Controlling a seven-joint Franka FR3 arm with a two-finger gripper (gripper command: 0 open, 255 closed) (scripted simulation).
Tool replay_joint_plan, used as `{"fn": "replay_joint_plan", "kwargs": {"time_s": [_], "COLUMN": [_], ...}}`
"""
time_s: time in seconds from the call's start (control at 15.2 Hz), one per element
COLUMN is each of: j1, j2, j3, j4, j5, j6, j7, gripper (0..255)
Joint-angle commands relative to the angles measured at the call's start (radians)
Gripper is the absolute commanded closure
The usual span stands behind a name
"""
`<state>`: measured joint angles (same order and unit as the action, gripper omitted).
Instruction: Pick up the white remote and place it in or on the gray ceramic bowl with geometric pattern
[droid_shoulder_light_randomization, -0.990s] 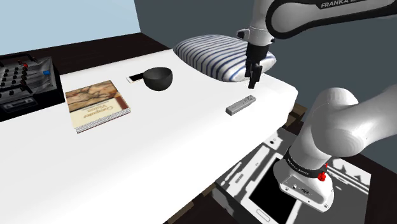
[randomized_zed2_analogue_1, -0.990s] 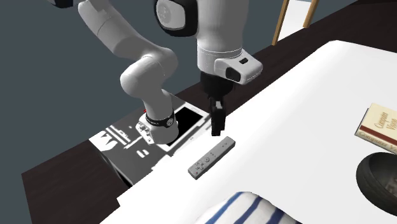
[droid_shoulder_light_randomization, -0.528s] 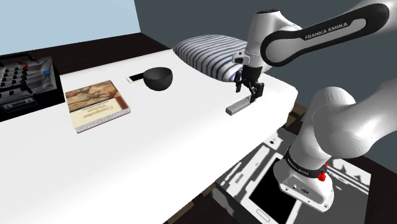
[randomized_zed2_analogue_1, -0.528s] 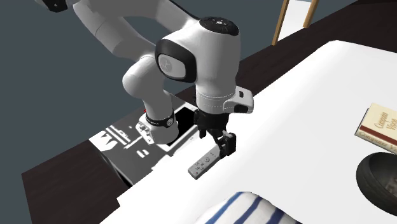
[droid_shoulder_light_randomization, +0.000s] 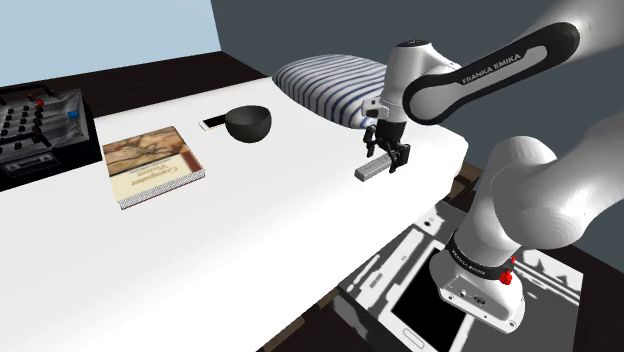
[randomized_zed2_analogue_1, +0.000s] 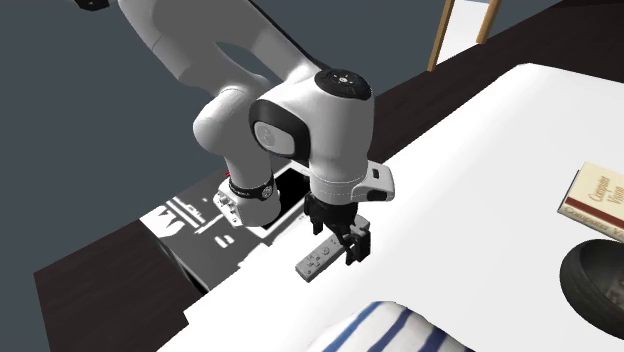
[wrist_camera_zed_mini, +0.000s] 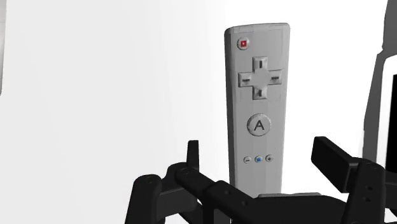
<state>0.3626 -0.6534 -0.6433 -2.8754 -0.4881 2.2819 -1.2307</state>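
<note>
One white bed. One white arm, marked "FRANKA EMIKA". One striped pillow. One book. One dark bowl. One pale grey remote with an "A" button, flat near bed's edge, well apart from bowl. Two black fingers spread open, either side of remote, not touching.

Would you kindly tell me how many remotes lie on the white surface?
1. The remote lies near the edge of the white surface, by the striped pillow, inside the open pincer and untouched by it. Nothing suggests another is hidden.
</note>
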Motion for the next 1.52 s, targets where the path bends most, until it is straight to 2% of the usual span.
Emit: {"fn": "replay_joint_plan", "kwargs": {"time_s": [0.0,0.4,0.46,1.06,1.45], "j1": [0.003,0.003,0.003,0.003,-0.001], "j2": [0.013,0.013,0.013,0.013,-0.063], "j3": [-0.006,-0.006,-0.006,-0.006,0.036], "j4": [-0.002,-0.002,-0.002,-0.002,0.039], "j5": [-0.002,-0.002,-0.002,-0.002,0.025], "j6": [0.016,0.016,0.016,0.016,-0.1], "j7": [0.0,0.0,0.0,0.0,-0.002], "gripper": [0,0,255,255,255]}}
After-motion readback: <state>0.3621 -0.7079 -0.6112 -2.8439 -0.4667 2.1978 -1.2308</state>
